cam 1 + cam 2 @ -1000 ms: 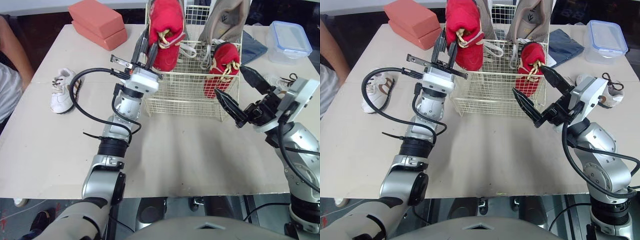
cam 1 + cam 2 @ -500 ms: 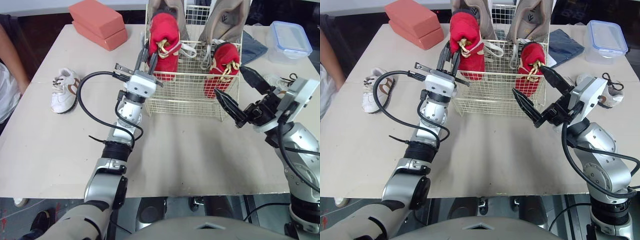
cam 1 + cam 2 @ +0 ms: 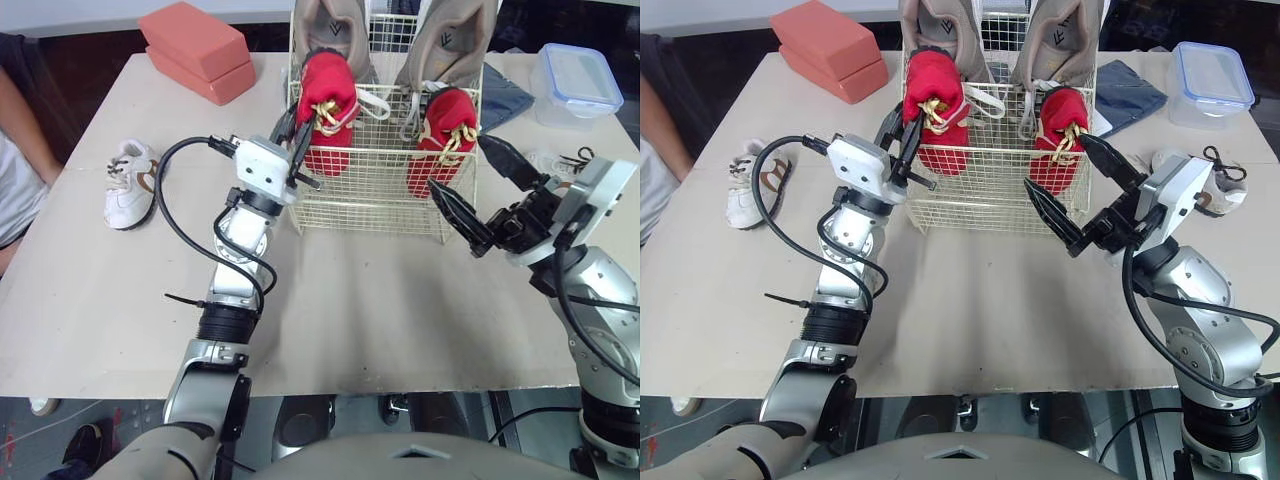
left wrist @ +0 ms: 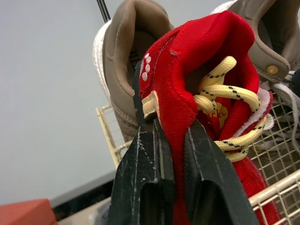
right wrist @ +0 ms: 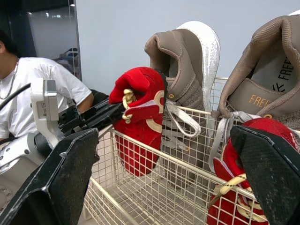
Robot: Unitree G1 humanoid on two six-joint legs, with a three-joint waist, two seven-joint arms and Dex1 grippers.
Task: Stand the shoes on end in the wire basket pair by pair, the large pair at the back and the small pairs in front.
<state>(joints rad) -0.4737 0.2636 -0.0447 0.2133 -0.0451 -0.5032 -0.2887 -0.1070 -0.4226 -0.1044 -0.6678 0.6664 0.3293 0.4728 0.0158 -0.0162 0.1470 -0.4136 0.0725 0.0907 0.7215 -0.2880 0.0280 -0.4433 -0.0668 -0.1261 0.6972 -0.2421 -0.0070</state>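
Standing at the near edge of the table (image 3: pixel 380 320), I see the right gripper (image 3: pixel 457 162) hanging at right of centre, its two black fingers spread wide and holding nothing, just in front of the wire basket (image 3: pixel 370 205). Left of centre, the left gripper (image 3: pixel 293 128) is closed on the collar of a red shoe (image 3: pixel 325 110) that stands on end in the basket's front left corner, heel up. Its mate, the other red shoe (image 3: pixel 445 125), stands in the front right corner. Behind them the two large tan shoes (image 3: pixel 333 25) stand upright against the back.

So the large pair and the red pair look placed; I'd judge that letting go is next.

A small white shoe (image 3: pixel 128 182) lies on its sole at middle left, well apart from the basket, its long axis running up the frame. The left arm is nearer to it. What looks like its partner (image 3: pixel 1222 185) sits by the right arm, at right.
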